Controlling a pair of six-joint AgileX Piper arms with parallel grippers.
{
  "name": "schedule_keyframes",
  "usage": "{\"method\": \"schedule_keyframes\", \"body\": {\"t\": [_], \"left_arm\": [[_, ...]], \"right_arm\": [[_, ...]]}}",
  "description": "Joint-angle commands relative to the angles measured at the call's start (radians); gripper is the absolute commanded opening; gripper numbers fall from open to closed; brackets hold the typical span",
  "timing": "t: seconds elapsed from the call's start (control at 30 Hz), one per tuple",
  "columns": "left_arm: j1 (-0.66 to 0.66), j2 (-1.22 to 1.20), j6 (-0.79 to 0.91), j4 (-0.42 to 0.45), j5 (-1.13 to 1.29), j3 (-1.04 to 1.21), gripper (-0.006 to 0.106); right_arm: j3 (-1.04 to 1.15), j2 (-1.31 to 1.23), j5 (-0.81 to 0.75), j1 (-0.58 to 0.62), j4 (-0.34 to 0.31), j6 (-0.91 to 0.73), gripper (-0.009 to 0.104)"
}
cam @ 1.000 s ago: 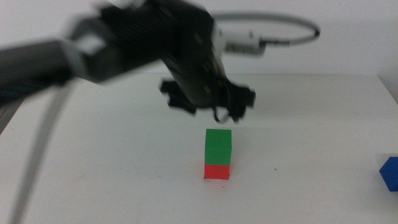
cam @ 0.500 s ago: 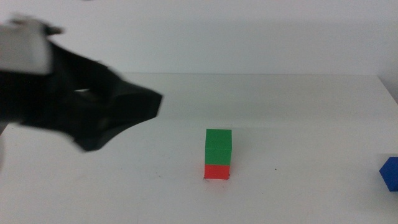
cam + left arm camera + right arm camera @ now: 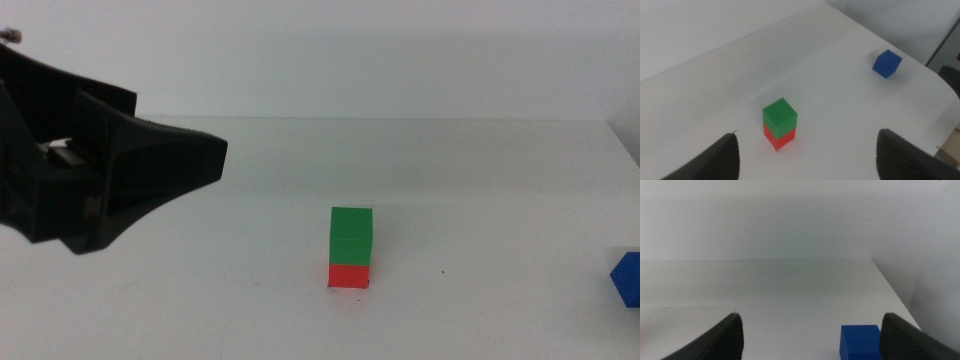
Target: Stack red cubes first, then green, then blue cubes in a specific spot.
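Item: small bright red matte cube, on the white tabletop just right of and below the middle view's centre. No writing or label on it.

Item: small solid green matte cube, resting squarely on top of the red cube, edges aligned. Faces plain, unmarked.

Item: small deep blue matte cube, alone at the middle view's far right edge, partly cut off, well apart from the two-cube stack. No markings readable.

Item: tiny dark speck on the tabletop, right of the stack.

Item: left gripper, dark, filling the left side of the middle view, sharp, raised clear of the stack; jaws spread wide, nothing between them.

Item: right gripper, low near the blue cube; jaws spread wide, empty, the blue cube between them and farther out.
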Motion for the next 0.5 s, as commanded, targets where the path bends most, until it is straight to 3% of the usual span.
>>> {"method": "schedule_keyframes", "body": {"t": [0.0, 0.2, 0.3, 0.37, 0.47], "left_arm": [[0.002, -0.005, 0.0, -0.008, -0.03, 0.002, 0.094], [0.002, -0.005, 0.0, -0.008, -0.045, 0.002, 0.094], [0.002, -0.005, 0.0, -0.008, -0.045, 0.002, 0.094], [0.002, -0.005, 0.0, -0.008, -0.045, 0.002, 0.094], [0.002, -0.003, 0.0, -0.008, -0.047, 0.002, 0.094]], "right_arm": [[0.003, -0.005, -0.006, -0.006, -0.005, -0.002, 0.079], [0.003, -0.005, -0.006, -0.006, -0.005, -0.002, 0.079], [0.003, -0.005, -0.123, -0.006, -0.014, -0.007, 0.079], [-0.035, 0.0, -0.093, -0.006, 0.011, 0.043, 0.079], [-0.219, 0.162, 0.044, -0.006, -0.022, 0.113, 0.079]]}}
